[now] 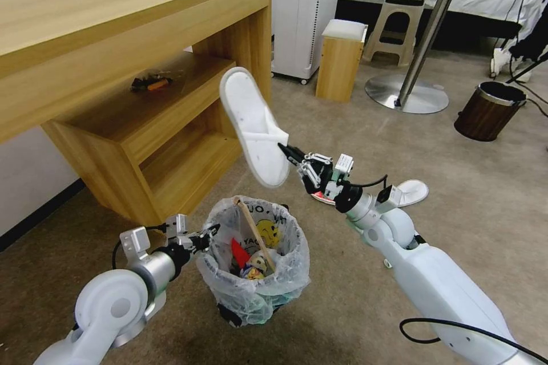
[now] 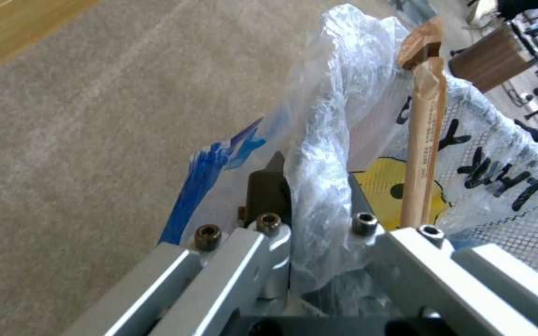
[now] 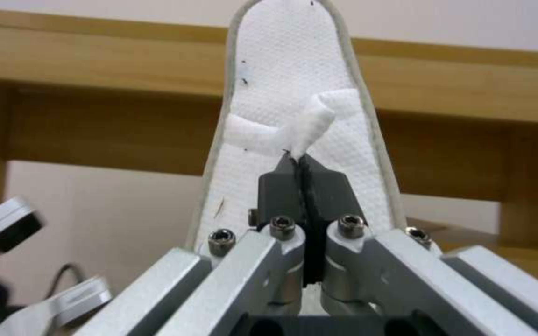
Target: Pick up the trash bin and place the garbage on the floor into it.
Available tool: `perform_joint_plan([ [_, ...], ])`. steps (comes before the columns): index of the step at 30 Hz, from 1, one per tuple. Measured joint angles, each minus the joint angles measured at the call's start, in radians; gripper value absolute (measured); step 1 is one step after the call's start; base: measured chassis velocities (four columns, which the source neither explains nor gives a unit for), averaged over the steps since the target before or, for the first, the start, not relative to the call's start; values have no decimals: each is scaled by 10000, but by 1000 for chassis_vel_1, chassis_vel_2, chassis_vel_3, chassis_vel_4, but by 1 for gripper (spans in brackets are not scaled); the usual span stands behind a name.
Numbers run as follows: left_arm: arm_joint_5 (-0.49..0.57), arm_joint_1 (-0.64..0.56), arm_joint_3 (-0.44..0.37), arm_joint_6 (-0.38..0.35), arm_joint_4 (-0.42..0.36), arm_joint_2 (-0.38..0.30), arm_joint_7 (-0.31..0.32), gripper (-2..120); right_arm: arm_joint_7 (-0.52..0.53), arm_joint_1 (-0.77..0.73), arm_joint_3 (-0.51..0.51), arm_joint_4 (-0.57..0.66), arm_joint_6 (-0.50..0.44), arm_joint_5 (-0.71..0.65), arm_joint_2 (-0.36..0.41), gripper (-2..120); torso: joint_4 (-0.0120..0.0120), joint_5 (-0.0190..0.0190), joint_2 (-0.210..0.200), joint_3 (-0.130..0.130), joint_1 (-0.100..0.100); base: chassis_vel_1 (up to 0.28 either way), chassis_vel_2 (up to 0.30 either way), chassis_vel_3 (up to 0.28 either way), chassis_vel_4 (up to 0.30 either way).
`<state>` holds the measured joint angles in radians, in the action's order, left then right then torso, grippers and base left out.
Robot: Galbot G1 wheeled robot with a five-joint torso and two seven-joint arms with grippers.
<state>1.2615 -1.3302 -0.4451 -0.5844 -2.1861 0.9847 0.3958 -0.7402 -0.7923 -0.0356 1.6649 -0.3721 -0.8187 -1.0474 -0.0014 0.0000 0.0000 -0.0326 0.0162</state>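
The trash bin hangs just above the beige floor, lined with a crinkly white bag showing a yellow figure and black letters. My left gripper is shut on its rim and bag. Inside stand a wooden stick, a red wrapper and other litter. My right gripper is shut on the strap of a white slipper, held in the air above and behind the bin. A second white slipper lies on the floor behind my right arm.
A wooden desk with open shelves stands to the left, close to the raised slipper. Farther back are a brown wood-grain bin, a round table's metal base, a small wooden stool and a white appliance.
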Motion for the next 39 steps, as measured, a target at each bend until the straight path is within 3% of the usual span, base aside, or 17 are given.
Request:
perform_joint_plan([
  [13, 98, 328, -48, -6, 58, -40, -19, 3, -2103, -292, 55, -403, 214, 166, 206, 0, 0, 0, 0, 1, 0, 0, 0, 0, 0],
  [31, 91, 143, -278, -7, -209, -97, -23, 3, -2041, -656, -33, -431, 301, 423, 257, 0, 0, 0, 0, 1, 0, 0, 0, 0, 0],
  [33, 90, 57, -319, -7, -281, -105, -28, 3, -1896, -675, -7, -419, 306, 430, 248, 12, 0, 0, 0, 1, 0, 0, 0, 0, 0],
  [39, 83, -48, -372, -7, -383, -103, -30, 3, -1854, -657, 1, -321, 354, 422, 265, 32, 0, 0, 0, 1, 0, 0, 0, 0, 0],
])
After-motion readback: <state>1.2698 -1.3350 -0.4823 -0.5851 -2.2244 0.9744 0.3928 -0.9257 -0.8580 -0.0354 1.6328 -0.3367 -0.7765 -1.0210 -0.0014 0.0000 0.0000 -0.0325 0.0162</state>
